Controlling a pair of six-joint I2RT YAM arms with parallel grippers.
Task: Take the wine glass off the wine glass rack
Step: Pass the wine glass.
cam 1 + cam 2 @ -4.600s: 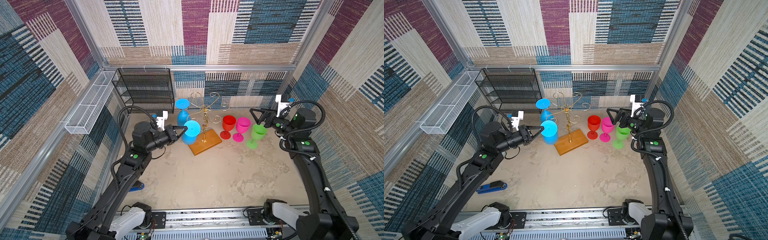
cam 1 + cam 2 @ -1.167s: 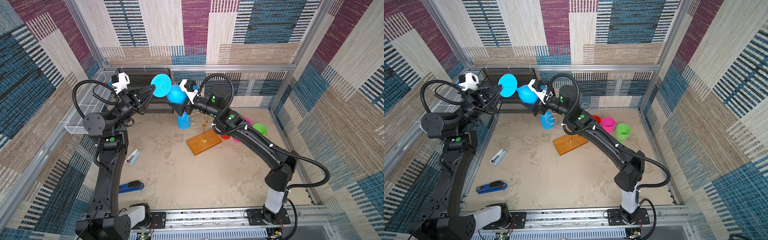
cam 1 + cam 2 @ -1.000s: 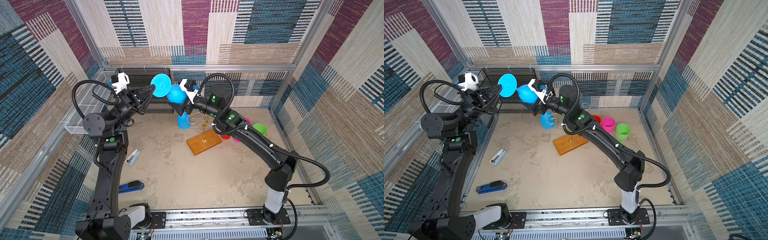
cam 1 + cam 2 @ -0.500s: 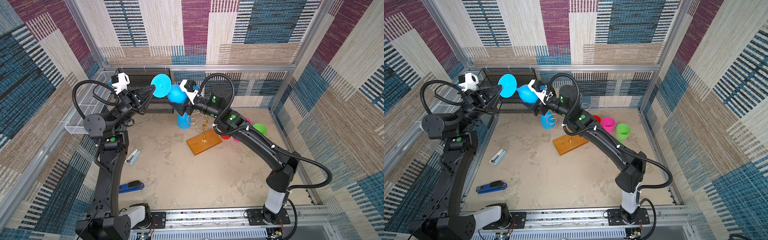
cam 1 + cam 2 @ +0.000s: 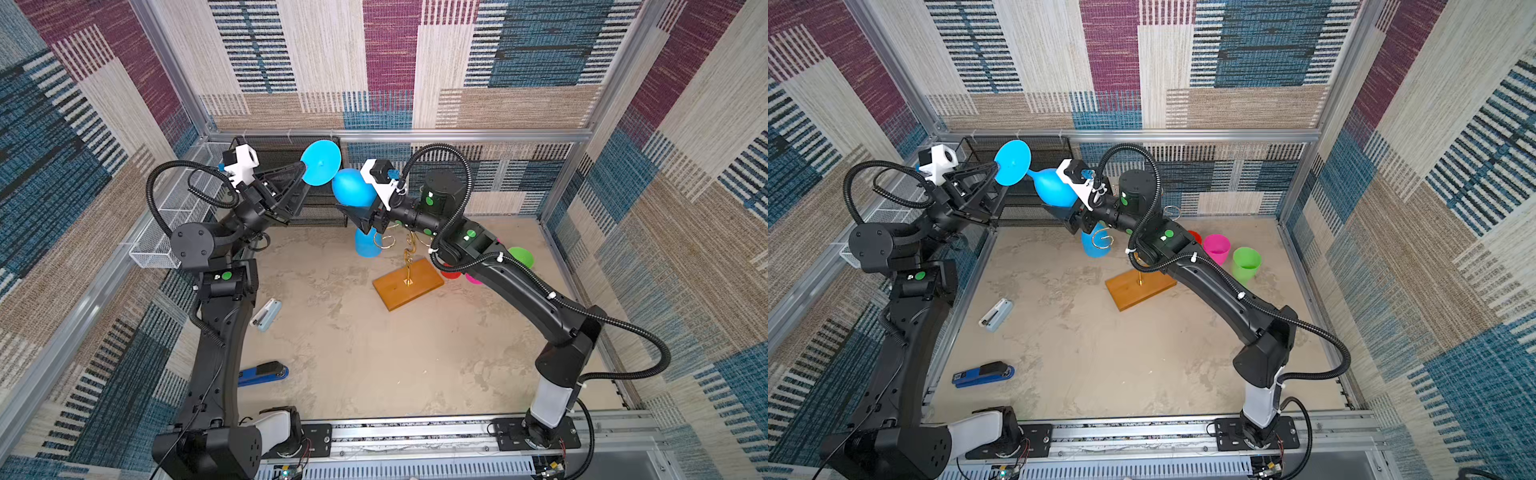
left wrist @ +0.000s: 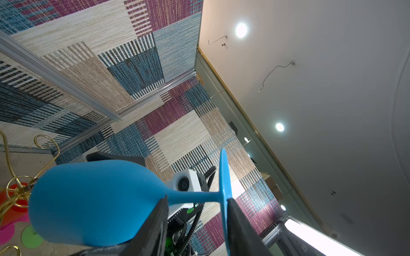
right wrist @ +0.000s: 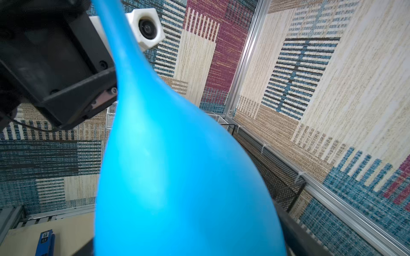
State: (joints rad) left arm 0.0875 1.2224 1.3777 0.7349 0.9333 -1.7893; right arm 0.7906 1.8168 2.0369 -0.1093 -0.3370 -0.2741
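High over the far side, in both top views, the blue plastic wine glass hangs sideways, clear of the gold wire wine glass rack: foot leftward at the left gripper, bowl rightward inside the right gripper. From the left wrist, the jaws of the left gripper stand parted along the stem, pinching nothing. From the right wrist, the bowl fills the right jaws, which clasp it, so the carrying likely falls to the right arm.
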